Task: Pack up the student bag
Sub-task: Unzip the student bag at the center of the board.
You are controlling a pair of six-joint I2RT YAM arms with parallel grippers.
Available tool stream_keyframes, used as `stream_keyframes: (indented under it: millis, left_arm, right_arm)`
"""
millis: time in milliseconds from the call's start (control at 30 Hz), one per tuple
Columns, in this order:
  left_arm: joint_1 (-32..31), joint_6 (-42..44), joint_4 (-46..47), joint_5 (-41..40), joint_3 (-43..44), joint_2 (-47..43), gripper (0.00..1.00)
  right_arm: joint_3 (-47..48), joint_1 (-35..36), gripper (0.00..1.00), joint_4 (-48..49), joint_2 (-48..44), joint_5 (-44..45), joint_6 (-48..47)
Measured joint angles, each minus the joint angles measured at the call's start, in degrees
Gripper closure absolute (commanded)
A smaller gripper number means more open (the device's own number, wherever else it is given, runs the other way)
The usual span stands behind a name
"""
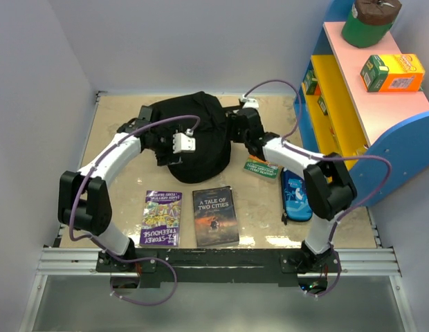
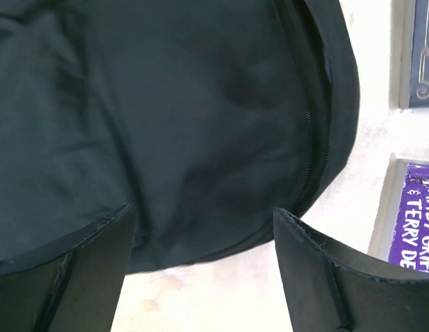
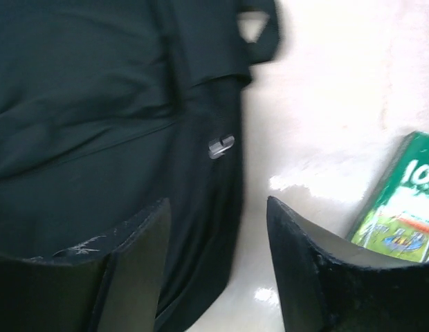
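Note:
The black student bag (image 1: 194, 138) lies at the back middle of the table, its zip closed as far as I can see. My left gripper (image 1: 167, 153) hangs open over the bag's left edge; in the left wrist view the bag's fabric (image 2: 166, 124) and zipper (image 2: 313, 117) fill the frame between the fingers (image 2: 318, 277). My right gripper (image 1: 235, 126) is open at the bag's right edge; the right wrist view shows the bag (image 3: 97, 124) with a metal zip pull (image 3: 221, 145). Both grippers hold nothing.
A purple book (image 1: 161, 218) and a dark "A Tale of Two Cities" book (image 1: 215, 216) lie at the front. A green book (image 1: 261, 168) and a blue pencil case (image 1: 295, 195) lie right of the bag. A coloured shelf (image 1: 367, 90) stands at the right.

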Motion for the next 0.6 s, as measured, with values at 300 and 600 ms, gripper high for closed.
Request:
stream_keyframes:
  millis: [300, 600]
  left_arm:
    - [-0.24, 1.84, 6.80, -3.76, -7.04, 4.85, 0.18]
    - [-0.24, 2.05, 13.11, -2.78, -9.51, 5.09, 0.43]
  right_arm:
    - [-13.62, 12.15, 0.59, 9.75, -11.98, 1.18, 2.32]
    - [-17.99, 13.60, 0.72, 16.41, -9.75, -0.35, 6.38]
